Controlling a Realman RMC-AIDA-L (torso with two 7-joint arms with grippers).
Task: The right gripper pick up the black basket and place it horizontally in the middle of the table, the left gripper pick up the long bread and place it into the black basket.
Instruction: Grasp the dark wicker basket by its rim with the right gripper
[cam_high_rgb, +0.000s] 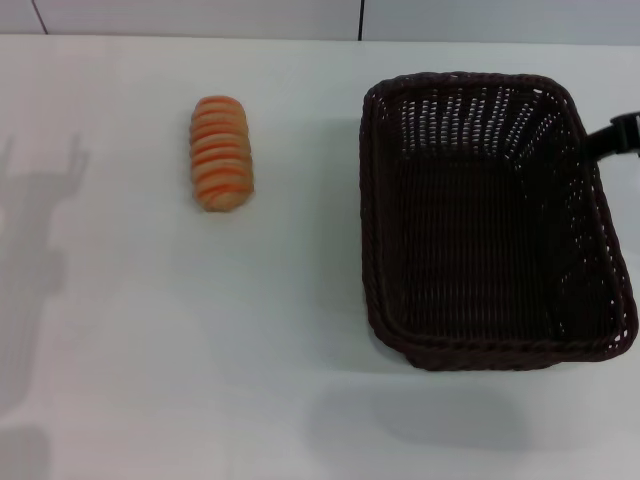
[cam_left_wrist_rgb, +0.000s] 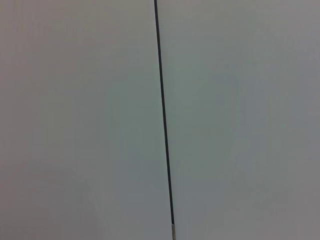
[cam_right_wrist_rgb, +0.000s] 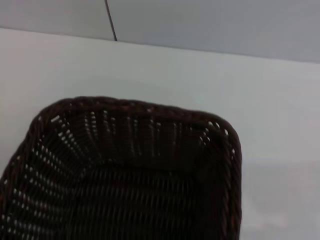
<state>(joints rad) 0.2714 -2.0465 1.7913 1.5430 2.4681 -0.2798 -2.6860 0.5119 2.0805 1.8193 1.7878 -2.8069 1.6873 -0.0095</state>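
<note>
The black basket is on the right of the white table, open side up and empty, its long side running away from me. A faint shadow lies on the table in front of it. The basket's rim and inside fill the lower part of the right wrist view. Only a black part of the right gripper shows at the right edge, right beside the basket's far right rim. The long bread lies on the table's far left, ridges up, apart from the basket. The left gripper is out of view.
A pale wall with dark vertical seams stands behind the table's far edge. The left wrist view shows only that wall and one seam. An arm's shadow falls on the table's left side.
</note>
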